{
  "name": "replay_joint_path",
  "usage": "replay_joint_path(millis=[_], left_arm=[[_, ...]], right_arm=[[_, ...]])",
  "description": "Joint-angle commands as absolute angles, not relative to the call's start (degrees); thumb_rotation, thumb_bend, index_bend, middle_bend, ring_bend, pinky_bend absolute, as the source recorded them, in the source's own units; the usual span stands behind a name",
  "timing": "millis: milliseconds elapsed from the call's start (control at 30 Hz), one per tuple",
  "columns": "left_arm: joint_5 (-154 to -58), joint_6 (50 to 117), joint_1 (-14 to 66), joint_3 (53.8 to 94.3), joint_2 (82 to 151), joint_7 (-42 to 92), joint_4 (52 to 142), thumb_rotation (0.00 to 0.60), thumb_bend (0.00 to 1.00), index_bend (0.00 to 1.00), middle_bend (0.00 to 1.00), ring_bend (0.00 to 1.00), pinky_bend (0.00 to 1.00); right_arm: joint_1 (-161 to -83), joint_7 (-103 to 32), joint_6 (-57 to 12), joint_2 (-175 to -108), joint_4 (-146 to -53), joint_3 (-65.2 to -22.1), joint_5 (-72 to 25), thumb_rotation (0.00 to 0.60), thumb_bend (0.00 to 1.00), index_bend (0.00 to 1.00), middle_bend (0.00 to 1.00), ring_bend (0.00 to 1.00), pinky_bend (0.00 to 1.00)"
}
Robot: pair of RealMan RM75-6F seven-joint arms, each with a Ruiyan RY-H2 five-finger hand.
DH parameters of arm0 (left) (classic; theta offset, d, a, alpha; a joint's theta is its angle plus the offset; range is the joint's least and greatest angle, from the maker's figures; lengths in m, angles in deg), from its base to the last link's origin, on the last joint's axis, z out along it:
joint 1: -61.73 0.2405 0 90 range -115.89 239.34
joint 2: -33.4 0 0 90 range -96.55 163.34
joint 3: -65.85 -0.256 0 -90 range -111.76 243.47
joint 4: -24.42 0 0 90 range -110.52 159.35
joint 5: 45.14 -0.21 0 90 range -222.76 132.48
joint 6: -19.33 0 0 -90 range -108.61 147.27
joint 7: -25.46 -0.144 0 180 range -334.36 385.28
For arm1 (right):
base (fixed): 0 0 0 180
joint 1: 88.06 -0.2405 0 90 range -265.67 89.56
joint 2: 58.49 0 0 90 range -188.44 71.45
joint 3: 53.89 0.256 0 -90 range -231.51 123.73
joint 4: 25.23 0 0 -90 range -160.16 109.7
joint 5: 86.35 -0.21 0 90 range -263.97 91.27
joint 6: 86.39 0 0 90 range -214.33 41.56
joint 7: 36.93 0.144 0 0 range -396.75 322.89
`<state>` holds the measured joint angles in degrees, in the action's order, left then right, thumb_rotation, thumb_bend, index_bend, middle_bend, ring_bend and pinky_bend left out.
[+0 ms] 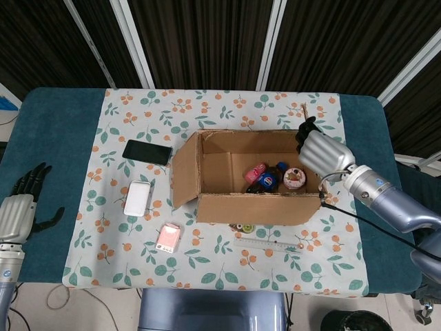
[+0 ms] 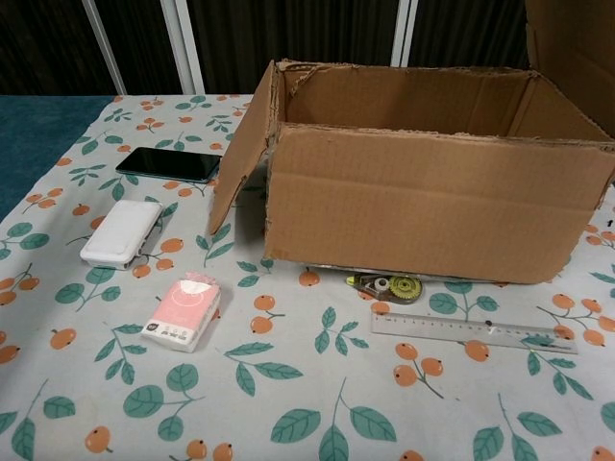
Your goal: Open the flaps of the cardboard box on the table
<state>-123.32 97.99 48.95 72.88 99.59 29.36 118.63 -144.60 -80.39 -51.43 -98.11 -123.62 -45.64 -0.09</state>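
On the table [image 1: 62, 131], the box [image 1: 251, 207] sits at centre, left flap [image 1: 185, 172] swung outward. At its right end, the right hand [image 1: 322, 153] presses the right flap [image 2: 569, 48] upright; fingers visible, mostly closed. Left hand [image 1: 19, 210] rests far left, fingers spread, idle. Phone [image 1: 147, 152] lies left.
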Motion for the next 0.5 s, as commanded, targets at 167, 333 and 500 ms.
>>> replay_joint_path(millis=[167, 333, 500], left_arm=[[-123.54, 98.07, 49.02, 72.88, 99.58, 29.49, 118.71, 0.600, 0.30, 0.00, 0.00, 0.00, 0.09], [-123.56, 97.99, 49.05, 72.86, 99.53, 29.62, 118.80, 0.600, 0.30, 0.00, 0.00, 0.00, 0.09], [-123.59, 98.01, 49.09, 72.89, 99.48, 29.62, 118.83, 0.600, 0.30, 0.00, 0.00, 0.00, 0.09]], right_arm=[[-143.71, -79.80, -50.56, -96.30, -124.62, -45.13, 0.07, 0.600, 1.00, 0.41, 0.28, 0.21, 0.26], [-143.11, -79.33, -50.28, -95.30, -125.10, -44.87, -0.06, 0.600, 1.00, 0.41, 0.28, 0.21, 0.26], [-142.32, -79.27, -50.24, -94.47, -124.91, -44.92, -0.12, 0.600, 1.00, 0.41, 0.28, 0.21, 0.26]])
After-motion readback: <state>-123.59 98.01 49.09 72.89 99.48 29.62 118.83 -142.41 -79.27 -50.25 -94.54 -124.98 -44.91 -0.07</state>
